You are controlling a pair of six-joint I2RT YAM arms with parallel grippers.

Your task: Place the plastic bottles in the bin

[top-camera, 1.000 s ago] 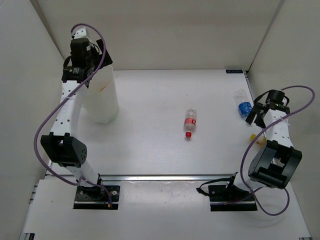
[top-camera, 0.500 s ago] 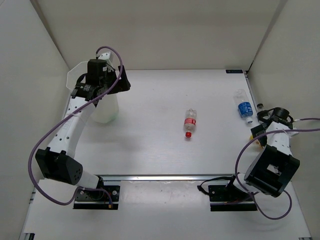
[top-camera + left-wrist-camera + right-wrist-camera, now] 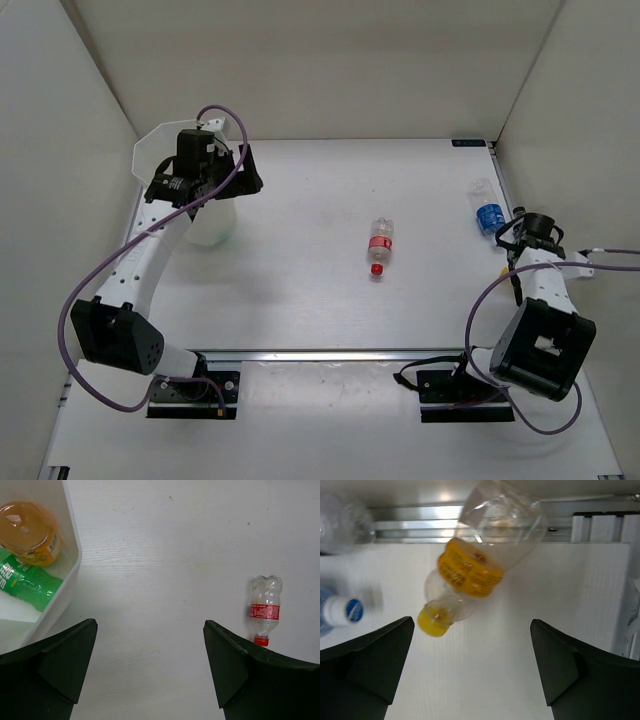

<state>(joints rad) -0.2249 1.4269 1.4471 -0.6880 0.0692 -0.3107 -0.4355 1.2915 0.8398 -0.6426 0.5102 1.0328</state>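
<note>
The translucent white bin [image 3: 150, 152] stands at the far left; in the left wrist view its wall [image 3: 71, 555] holds an orange-labelled bottle [image 3: 27, 532] and a green bottle [image 3: 27, 582]. My left gripper [image 3: 243, 172] is open and empty just right of the bin, above bare table [image 3: 150, 665]. A clear bottle with a red cap and label [image 3: 379, 244] lies mid-table and also shows in the left wrist view [image 3: 265, 609]. My right gripper [image 3: 522, 243] is open and empty [image 3: 472, 665] just short of a clear bottle with a yellow label and cap [image 3: 475, 567]. A blue-labelled bottle [image 3: 488, 213] lies beside it.
The blue bottle's white-and-blue cap [image 3: 341, 611] and another clear bottle [image 3: 345, 525] show at the left of the right wrist view. A metal rail [image 3: 410, 525] and the enclosure's right wall [image 3: 580, 120] lie close to the right gripper.
My left gripper has swung from above the bin down to its right side. My right gripper has shifted nearer along the table's right edge and turned over the yellow bottle.
</note>
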